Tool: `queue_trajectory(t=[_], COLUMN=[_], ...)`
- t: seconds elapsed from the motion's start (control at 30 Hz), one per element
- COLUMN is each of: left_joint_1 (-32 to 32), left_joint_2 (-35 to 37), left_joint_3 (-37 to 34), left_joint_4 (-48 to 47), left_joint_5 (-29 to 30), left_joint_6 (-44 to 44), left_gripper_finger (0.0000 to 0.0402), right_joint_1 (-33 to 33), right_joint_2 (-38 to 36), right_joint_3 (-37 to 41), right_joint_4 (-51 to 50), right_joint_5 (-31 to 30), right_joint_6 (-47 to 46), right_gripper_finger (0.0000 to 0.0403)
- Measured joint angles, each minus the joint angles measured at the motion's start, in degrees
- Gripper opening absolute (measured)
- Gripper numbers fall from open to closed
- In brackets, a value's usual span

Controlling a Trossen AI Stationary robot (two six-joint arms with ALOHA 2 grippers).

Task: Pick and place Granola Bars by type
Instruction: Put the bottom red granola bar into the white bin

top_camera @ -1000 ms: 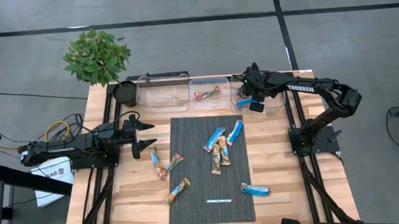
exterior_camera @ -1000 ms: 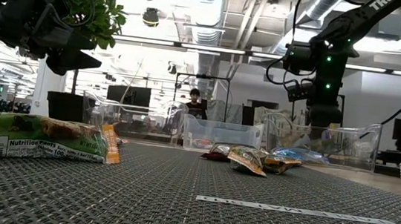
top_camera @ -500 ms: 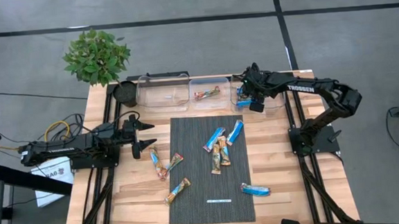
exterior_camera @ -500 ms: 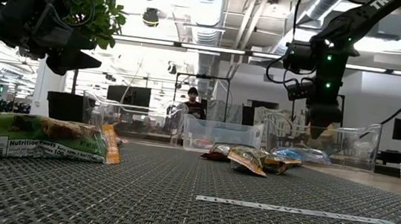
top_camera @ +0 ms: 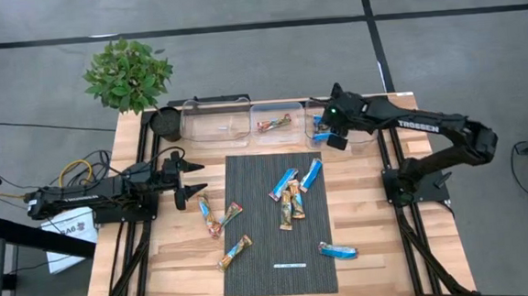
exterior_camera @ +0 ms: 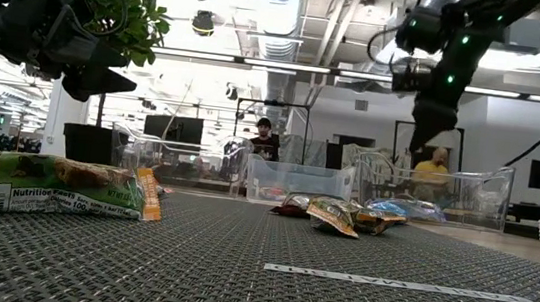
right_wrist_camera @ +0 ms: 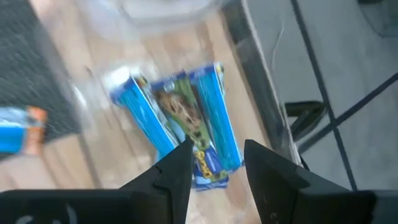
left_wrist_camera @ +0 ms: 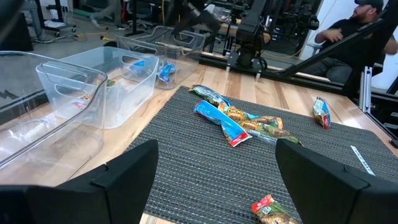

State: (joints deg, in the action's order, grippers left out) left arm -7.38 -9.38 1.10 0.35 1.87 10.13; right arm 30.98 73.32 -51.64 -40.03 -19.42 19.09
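Beneath the right hand [right_wrist_camera: 211, 163], fingers parted and empty, lie blue Granola Bars [right_wrist_camera: 186, 121]; overhead they're partly hidden. Left hand [top_camera: 195, 175] waits open

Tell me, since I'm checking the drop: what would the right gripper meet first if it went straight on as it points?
Probably the blue bars in the right-hand clear bin, directly beyond the right gripper; depth is unclear.

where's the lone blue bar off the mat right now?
In the high view the lone blue granola bar lies on the bare wood at the mat's right edge, near the table's front, right of the white strip.
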Motion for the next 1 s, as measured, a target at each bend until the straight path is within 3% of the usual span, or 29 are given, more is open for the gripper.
queue_trajectory(t=[0.37, 0.7, 1.0], left_joint_1=[0.00, 0.01, 0.01], left_joint_2=[0.01, 0.00, -0.01], left_joint_3=[0.00, 0.01, 0.00], left_joint_4=[0.00, 0.00, 0.00], left_joint_5=[0.00, 0.00, 0.00], left_joint_6=[0.00, 0.00, 0.00], left_gripper_finger=[0.0318, 0.0318, 0.0318], right_joint_1=[-11.85, -22.73, -32.96], right_joint_2=[-7.68, -8.38, -6.20], right_joint_3=[0.00, 0.00, -0.07], right_joint_4=[-0.42, -1.53, -0.23], right_joint_5=[0.37, 12.09, 16.14], right_joint_6=[-13.93, -31.31, -41.40], right_gripper_finger=[0.0137, 0.0138, 0.0134])
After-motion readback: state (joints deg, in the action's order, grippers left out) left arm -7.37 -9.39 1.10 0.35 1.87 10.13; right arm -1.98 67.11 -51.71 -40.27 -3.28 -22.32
